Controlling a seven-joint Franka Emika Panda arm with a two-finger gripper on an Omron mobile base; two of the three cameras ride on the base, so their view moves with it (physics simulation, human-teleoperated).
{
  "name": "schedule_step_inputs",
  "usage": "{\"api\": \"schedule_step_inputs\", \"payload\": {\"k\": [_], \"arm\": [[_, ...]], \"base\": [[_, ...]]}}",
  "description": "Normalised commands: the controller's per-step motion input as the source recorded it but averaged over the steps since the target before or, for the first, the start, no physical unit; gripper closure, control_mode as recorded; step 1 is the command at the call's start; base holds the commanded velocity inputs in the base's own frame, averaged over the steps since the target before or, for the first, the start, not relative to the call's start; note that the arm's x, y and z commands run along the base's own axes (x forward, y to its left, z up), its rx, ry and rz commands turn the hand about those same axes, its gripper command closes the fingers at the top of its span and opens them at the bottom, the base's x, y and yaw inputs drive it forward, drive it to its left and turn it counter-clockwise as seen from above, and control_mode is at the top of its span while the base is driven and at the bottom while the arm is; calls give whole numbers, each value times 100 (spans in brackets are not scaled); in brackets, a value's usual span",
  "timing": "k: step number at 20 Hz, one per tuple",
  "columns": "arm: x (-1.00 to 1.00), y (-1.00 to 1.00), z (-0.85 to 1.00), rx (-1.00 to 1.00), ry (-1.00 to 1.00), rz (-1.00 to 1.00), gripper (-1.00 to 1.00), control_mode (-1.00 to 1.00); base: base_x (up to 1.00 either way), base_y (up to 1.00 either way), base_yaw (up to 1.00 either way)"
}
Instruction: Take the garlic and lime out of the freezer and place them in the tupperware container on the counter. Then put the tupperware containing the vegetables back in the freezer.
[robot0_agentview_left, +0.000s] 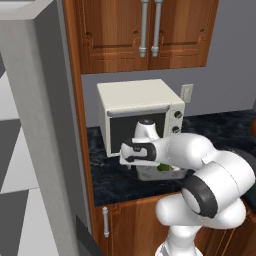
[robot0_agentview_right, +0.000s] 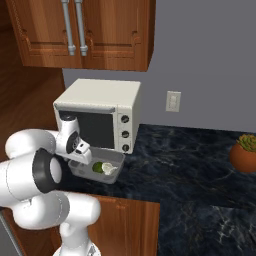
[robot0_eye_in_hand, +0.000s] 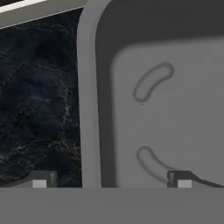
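The tupperware container (robot0_agentview_right: 116, 159) stands on the dark counter (robot0_agentview_right: 175, 160) in front of a cream oven. Inside it lie the dark-green lime (robot0_agentview_right: 98, 167) and, touching it on the right, the off-white garlic (robot0_agentview_right: 111, 170). From the left base view the lime (robot0_agentview_left: 164, 168) peeks out below my forearm, in the container (robot0_agentview_left: 150, 175). My gripper (robot0_eye_in_hand: 111, 181) hangs open just above the container's end. It straddles the rim (robot0_eye_in_hand: 89, 109), with one fingertip (robot0_eye_in_hand: 41, 181) over the counter (robot0_eye_in_hand: 39, 100) and the other over the tub's bare floor. The grey freezer (robot0_agentview_left: 45, 125) rises at the far left.
The cream oven (robot0_agentview_left: 140, 107) sits close behind the container, against the wall. Wooden upper cabinets (robot0_agentview_right: 85, 30) hang overhead. A potted plant (robot0_agentview_right: 243, 152) stands far right on the counter. Brown cabinet doors (robot0_agentview_left: 130, 225) run below the worktop.
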Motion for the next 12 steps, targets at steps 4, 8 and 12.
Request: {"api": "schedule_step_inputs", "payload": {"k": [4, 8, 12], "arm": [[0, 0, -16, 0, 0, -1, -100, -100], [0, 0, -11, 0, 0, 0, -100, -100], [0, 0, -3, 0, 0, 0, 100, -100]], "base": [[0, 0, 0], [0, 0, 0], [0, 0, 0]]}}
